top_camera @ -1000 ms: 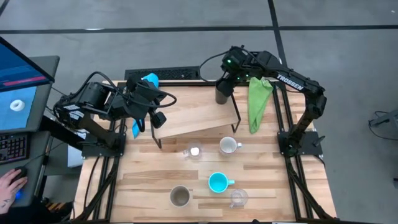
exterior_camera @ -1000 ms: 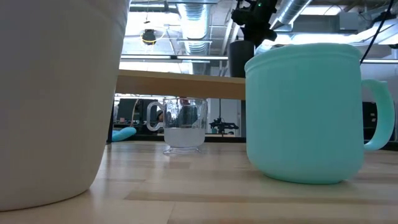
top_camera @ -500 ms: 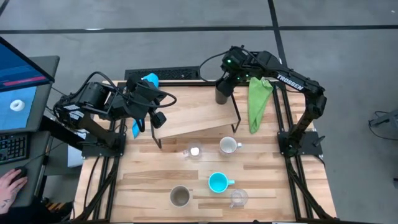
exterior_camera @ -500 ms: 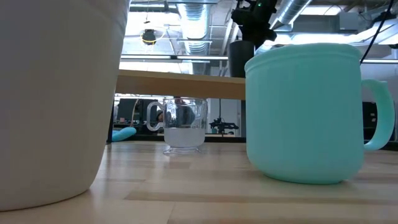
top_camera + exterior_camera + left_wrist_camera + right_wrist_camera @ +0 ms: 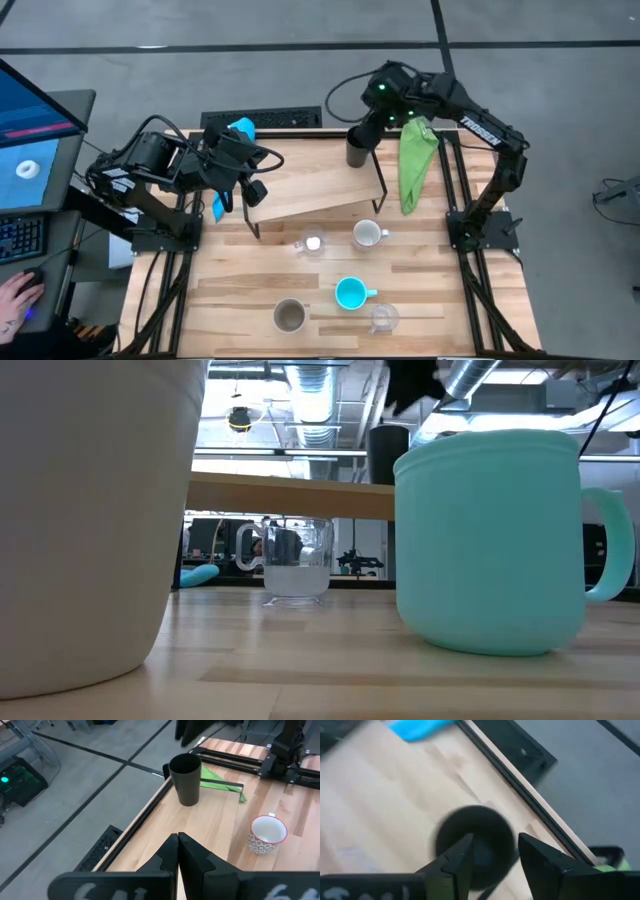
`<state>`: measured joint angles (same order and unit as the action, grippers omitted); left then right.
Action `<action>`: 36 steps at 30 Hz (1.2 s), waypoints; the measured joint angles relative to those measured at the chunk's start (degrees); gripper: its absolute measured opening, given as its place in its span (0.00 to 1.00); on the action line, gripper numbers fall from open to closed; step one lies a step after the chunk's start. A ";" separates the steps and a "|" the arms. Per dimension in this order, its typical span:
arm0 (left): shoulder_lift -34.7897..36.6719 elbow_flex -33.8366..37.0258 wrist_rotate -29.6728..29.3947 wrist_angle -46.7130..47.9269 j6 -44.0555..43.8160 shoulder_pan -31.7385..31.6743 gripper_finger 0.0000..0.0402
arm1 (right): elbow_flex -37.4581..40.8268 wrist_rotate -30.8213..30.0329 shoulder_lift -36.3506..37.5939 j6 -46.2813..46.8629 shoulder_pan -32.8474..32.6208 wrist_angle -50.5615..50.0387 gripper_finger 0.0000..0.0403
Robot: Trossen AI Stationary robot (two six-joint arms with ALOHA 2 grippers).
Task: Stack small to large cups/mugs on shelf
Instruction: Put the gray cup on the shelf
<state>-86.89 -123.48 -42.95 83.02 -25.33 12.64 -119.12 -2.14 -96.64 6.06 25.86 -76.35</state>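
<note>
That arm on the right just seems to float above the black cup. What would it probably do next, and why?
Probably swing away toward the white mug. The black cup stands upright on the shelf, and the right gripper hangs open above it, gripping nothing. Five vessels remain on the table.

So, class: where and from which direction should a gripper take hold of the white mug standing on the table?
White mug: it stands upright, mouth open, handle toward the right arm's side. Come from above and close the jaws over the rim opposite the handle; likely the clearest approach.
</note>
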 joint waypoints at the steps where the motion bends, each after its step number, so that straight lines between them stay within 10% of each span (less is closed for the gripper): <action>1: -0.01 0.00 0.62 0.00 0.01 0.00 0.00 | -2.01 0.30 0.02 -0.02 -0.61 -0.98 0.43; 8: 0.00 0.00 7.73 0.00 -0.02 0.08 0.00 | -16.08 0.61 0.28 0.59 -7.46 -8.87 0.40; 16: -0.45 0.00 24.95 2.03 -6.26 5.09 0.00 | -13.64 -0.42 6.63 8.11 -19.95 -10.79 0.38; 28: -13.28 0.02 24.00 6.98 -30.18 24.54 0.02 | -13.56 -7.86 4.63 22.27 -38.05 -13.69 0.38; 36: -24.22 0.02 25.13 6.97 -36.94 29.93 0.27 | -13.56 -13.33 1.04 29.87 -47.54 -13.67 0.43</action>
<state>-111.12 -123.46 -17.82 90.00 -62.28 42.58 -132.68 -15.48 -95.60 35.93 -21.68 -90.02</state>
